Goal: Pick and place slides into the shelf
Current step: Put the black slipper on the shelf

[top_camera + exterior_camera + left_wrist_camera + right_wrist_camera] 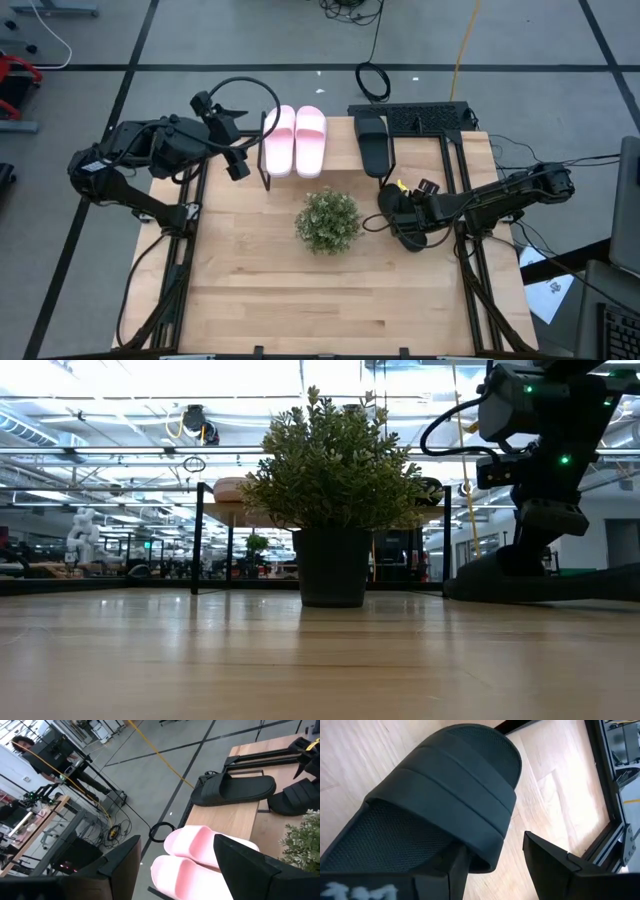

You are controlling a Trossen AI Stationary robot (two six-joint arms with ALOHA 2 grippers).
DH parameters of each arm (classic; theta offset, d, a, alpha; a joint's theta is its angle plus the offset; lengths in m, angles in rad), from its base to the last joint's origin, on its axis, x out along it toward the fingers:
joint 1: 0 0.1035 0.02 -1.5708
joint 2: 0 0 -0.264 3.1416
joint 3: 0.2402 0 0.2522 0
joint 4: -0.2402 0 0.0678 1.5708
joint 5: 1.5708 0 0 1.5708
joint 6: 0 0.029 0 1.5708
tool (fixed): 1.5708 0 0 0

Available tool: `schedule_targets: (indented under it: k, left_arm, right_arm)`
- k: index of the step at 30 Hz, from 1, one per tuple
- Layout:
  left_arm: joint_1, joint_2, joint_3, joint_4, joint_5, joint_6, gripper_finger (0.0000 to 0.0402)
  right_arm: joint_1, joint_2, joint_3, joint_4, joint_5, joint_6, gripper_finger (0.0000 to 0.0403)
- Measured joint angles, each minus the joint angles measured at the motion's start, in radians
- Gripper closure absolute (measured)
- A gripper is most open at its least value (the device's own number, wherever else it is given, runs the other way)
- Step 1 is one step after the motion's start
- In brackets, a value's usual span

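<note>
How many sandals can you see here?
4. Two pink slides sit side by side on the shelf, one black slide lies beside them, and the other black slide lies on the table under the right end effector.

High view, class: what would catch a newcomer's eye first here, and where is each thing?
The pink slides lie side by side on the shelf at the table's far edge, one black slide beside them. A potted plant stands mid-table. To its right, the right gripper is over the other black slide.
</note>
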Motion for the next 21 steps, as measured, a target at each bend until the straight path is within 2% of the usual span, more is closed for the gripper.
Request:
schedule_targets:
  k: [10, 21]
  left_arm:
    - [0.0, 0.0, 0.0, 0.0, 0.0, -0.006, 0.0147]
    - [0.0, 0.001, 0.0, 0.001, 0.0, -0.028, 0.0147]
  right_arm:
    - [0.0, 0.0, -0.049, 0.081, 0.002, -0.027, 0.024]
    - [-0.001, 0.0, -0.082, 0.159, 0.007, -0.08, 0.0349]
